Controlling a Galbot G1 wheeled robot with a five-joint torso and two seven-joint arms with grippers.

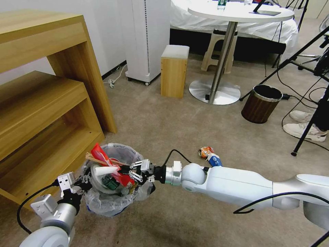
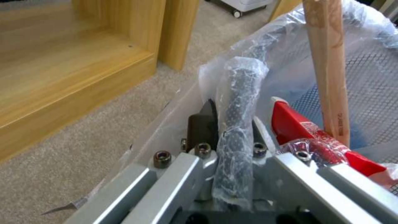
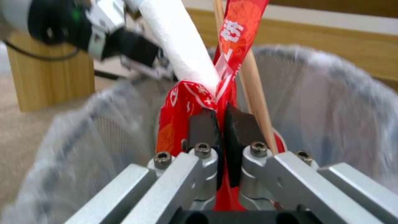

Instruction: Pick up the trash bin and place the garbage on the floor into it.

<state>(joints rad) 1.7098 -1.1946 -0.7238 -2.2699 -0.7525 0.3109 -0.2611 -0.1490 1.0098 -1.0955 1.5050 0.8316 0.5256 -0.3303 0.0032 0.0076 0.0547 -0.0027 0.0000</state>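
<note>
The left gripper (image 2: 234, 130) is clamped on the bag-wrapped rim of the bin (image 1: 113, 202), holding it on the carpet (image 1: 164, 123) beside the wooden shelf (image 1: 44, 103). The right gripper (image 3: 222, 130) is pinched tight on a red packet (image 3: 182, 105) over the bin's mouth, with a white roll (image 3: 178, 40) and a wooden stick (image 3: 248, 84) leaning right against it. The bin looks nearly full, and that is the main risk: the packet is tangled among the tall pieces, so when the right jaws let go and pull away they could drag the stick or roll out over the rim. The bin is held at one pinched spot on its rim, so a push down from the right arm might tip it or slip the bag in the left jaws. Two crumpled pieces of litter (image 1: 209, 156) lie on the carpet just behind the right forearm; what they are is hard to tell. Farther off stand a brown bin (image 1: 261, 104), a round table (image 1: 240, 13), a wooden stool (image 1: 174, 72), tripod legs and cables, none blocking the reach to that litter.
</note>
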